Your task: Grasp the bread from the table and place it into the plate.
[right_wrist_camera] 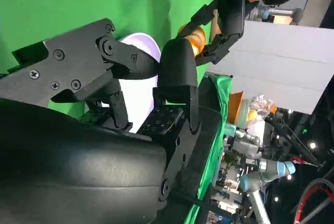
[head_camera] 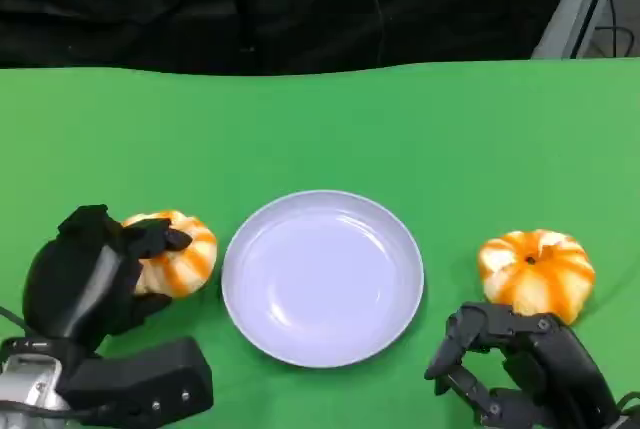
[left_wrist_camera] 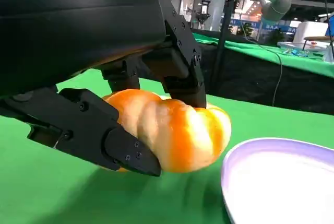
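The left hand [head_camera: 95,274] grips the bread [head_camera: 180,252] on the desk [head_camera: 320,129], just left of the plate [head_camera: 322,276]. It should lift clear of the rim before moving right. The right hand [head_camera: 515,364] hangs open, near.

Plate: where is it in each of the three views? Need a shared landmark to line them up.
Head view: the plate sits low at centre, between the two orange breads.
Left wrist view: its rim comes in at the lower right corner, beside the bread the left hand grips.
Right wrist view: a pale sliver behind the right hand.
Shared landmark: the green table, under the plate in every view.
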